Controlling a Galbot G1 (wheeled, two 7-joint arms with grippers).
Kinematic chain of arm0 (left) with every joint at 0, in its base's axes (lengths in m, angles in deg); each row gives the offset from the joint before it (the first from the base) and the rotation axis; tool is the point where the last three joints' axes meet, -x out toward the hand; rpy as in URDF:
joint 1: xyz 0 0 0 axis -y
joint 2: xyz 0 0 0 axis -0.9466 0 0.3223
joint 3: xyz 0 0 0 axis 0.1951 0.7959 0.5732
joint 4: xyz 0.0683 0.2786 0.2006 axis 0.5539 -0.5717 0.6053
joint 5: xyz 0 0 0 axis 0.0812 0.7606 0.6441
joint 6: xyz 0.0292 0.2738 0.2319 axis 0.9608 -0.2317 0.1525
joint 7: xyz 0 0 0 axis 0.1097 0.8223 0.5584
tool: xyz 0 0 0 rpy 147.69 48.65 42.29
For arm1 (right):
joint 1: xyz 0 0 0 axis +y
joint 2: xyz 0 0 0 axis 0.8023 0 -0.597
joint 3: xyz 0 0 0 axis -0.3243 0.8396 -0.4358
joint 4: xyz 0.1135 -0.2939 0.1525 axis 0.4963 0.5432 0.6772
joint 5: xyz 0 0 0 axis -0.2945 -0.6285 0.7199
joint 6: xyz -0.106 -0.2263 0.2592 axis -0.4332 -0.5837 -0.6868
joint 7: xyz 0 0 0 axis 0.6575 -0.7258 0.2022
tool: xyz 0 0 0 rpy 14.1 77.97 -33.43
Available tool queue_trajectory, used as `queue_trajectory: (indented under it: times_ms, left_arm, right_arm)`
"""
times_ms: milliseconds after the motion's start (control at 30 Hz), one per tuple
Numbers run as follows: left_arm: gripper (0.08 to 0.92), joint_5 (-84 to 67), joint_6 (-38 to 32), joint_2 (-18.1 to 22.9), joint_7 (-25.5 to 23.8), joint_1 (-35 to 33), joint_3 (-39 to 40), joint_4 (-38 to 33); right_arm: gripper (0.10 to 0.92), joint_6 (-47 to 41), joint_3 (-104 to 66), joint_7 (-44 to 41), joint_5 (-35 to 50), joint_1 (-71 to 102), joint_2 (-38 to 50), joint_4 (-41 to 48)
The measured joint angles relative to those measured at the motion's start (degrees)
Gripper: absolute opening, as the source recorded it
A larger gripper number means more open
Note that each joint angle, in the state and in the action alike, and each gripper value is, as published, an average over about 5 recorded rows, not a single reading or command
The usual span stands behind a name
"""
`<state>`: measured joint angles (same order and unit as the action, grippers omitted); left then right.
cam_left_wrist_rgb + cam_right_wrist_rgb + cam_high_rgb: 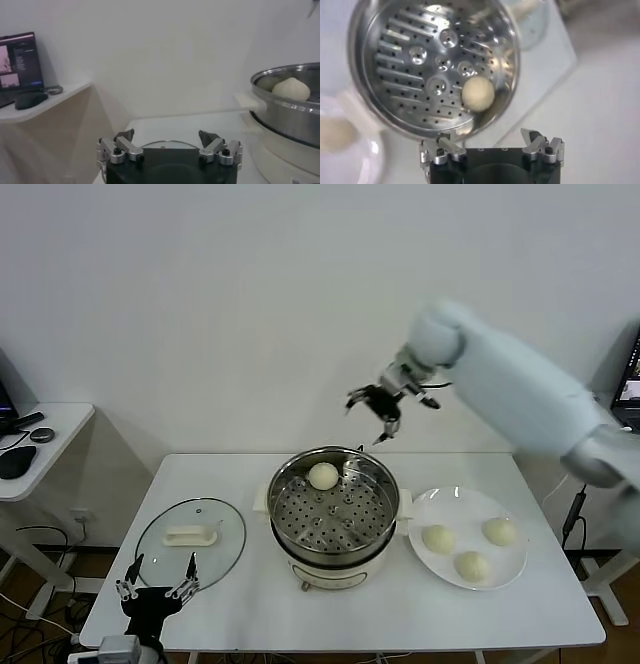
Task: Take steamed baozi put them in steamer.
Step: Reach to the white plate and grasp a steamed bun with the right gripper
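- The steamer (334, 514) is seen at the middle of the white table (250, 474), with clear tabletop left between its white base and the near edge.
- One steamed baozi (323, 475) is seen resting on the perforated tray inside the steamer, at the far side, just beside the steel wall; the rest of the tray is bare.
- Three more baozi (438, 538) are laid on the white plate (450, 502) just right of the steamer, one at the left, one (499, 531) at the right and one (471, 565) nearest the front; they are set apart from one another.
- The plate's rim lies close to the steamer's right handle, and a margin of table is left to the right edge.
- The buns are shown as smooth, round and pale cream, each far smaller than the plate.
- The right gripper (384, 412) is held in the air above and beyond the steamer's far rim, its jaws spread and nothing held between them; open space is seen between it and the pot.
- In the right wrist view the baozi (478, 93) is seen alone on the tray, below the spread fingers (441, 148).
- The left gripper (157, 578) is parked low at the near left corner, jaws spread and empty, just in front of the glass lid (190, 539), which lies flat left of the steamer.
- A side desk (45, 449) stands off to the far left, apart from the table.
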<state>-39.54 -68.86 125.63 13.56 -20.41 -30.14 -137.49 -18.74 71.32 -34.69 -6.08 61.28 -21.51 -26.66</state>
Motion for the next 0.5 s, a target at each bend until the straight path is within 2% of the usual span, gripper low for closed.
queue_trajectory:
  times_ms: [267,500]
  left_arm:
    - [0.823,-1.8,1.2,-0.4,-0.1,-0.4,0.2,-1.0]
    - [0.823,-2.2,1.5,-0.2,0.4,-0.7,0.6,-0.6]
  right_arm:
    - [0.823,-15.8,-1.0,-0.5,3.1,3.7,12.5,-7.5]
    - [0.823,-22.1,-5.5,0.5,0.0,14.1,17.4,-10.9]
